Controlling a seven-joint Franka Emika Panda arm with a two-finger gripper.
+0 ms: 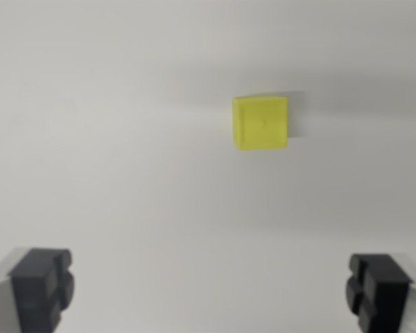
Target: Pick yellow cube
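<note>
The end effector (209,291) is spread wide, empty, well apart from the translucent yellow cube (261,123) on the white surface (111,139).

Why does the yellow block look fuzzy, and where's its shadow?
Wrist view: the whole picture is a bit blurry, so the cube has soft edges; a faint grey shadow sits along its right and top sides; no glare on the white table.
</note>
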